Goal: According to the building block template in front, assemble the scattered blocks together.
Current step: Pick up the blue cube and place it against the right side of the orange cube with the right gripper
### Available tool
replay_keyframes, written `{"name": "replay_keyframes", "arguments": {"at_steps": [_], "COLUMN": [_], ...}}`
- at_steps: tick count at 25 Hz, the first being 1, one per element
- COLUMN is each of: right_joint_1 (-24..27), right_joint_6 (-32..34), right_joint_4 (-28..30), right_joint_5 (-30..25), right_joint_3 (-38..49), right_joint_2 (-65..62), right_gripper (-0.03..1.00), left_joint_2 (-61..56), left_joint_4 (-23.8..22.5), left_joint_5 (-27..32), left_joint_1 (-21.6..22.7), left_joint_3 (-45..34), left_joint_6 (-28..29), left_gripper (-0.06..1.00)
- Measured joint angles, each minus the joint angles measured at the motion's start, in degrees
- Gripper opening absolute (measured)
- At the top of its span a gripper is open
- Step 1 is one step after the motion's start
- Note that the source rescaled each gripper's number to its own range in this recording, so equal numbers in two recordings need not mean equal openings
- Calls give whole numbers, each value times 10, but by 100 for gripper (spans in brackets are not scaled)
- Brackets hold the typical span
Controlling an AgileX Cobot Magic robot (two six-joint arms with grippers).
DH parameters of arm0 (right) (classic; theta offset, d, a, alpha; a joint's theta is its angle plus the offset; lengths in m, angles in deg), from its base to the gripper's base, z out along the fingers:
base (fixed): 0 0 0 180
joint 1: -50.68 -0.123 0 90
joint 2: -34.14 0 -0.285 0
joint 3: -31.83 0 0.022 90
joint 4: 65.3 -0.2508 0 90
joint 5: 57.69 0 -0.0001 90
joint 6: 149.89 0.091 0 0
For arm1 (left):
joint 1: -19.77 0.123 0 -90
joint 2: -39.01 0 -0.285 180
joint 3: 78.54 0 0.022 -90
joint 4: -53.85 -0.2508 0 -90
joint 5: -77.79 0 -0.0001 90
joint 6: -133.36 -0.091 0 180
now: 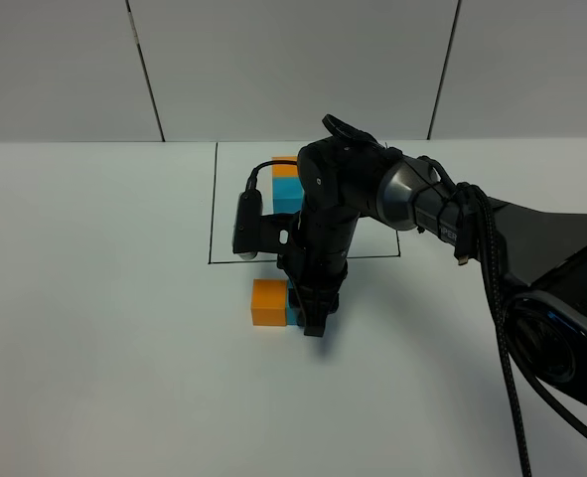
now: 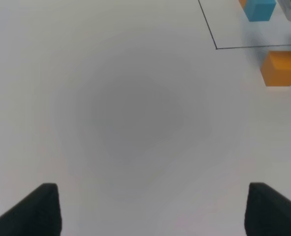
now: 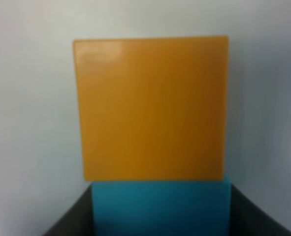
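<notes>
The loose orange cube lies on the white table just in front of the outlined square. The loose teal-blue cube touches its right face and is mostly hidden by my right gripper, which reaches across the middle and points straight down, shut on it. In the right wrist view the teal-blue cube sits between the fingers, flush against the orange cube. The template, orange joined to teal-blue, lies inside the square, partly behind the arm. My left gripper is open and empty over bare table.
A thin black outline marks a square on the table. The right arm's wrist camera and cable hang over the square's front edge. The left wrist view shows the orange cube and the template's teal-blue end far off.
</notes>
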Motion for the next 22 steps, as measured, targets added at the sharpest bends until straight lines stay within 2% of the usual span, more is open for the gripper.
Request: {"name": "replay_keyframes", "arguments": {"at_steps": [22], "right_joint_1": [-1], "right_joint_6": [-29], "right_joint_4": [0], "right_joint_5": [-6], "right_joint_3": [-1], "right_joint_2": [1], "right_gripper": [1], "left_joint_2": [0], "left_joint_4": [0], "left_joint_5": [0], "left_joint_1": [0], "left_joint_3": [0], "left_joint_6": [0], "left_gripper": [70]}}
